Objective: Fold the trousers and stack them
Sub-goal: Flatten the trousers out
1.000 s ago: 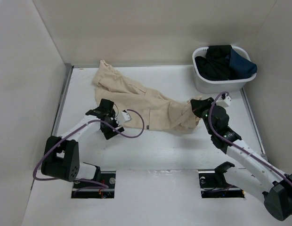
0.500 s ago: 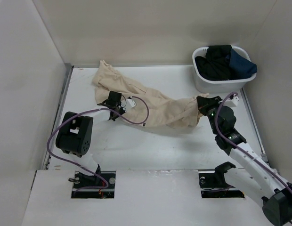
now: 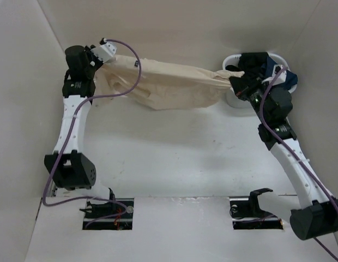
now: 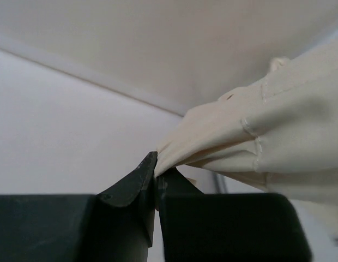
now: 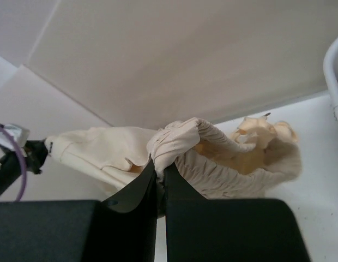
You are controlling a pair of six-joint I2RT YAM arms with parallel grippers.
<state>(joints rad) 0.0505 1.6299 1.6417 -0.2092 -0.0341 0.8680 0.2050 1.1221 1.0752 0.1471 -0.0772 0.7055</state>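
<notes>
Trousers lifted off the table and stretched between both arms

Trousers (image 3: 174, 82) in light beige hang in the air as a sagging band above the far edge of the table (image 3: 174, 158), reaching from the far-left corner across to the far-right corner. The left gripper (image 3: 99, 61) has its jaws pressed together on a pinch of cloth at the left end; its wrist view shows the two dark fingertips meeting on a seamed fold. The right gripper (image 3: 234, 81) is clamped on the gathered waistband at the right end, and its wrist view shows the ruffled elastic bunched over the closed fingers. Just behind that gripper a white basket (image 3: 230, 97) stands in the far-right corner, holding black and navy garments (image 3: 255, 61). Any lettering on the cloth or the basket is too small to read.

A second ago the trousers lay crumpled on the table, slanting from the far-left part toward the basket. The left gripper then stood open over the cloth with its arm low. Half a second ago it was closing on the fabric. Since then both arms have risen and the garment has left the surface entirely. The right gripper has kept its hold throughout.
</notes>
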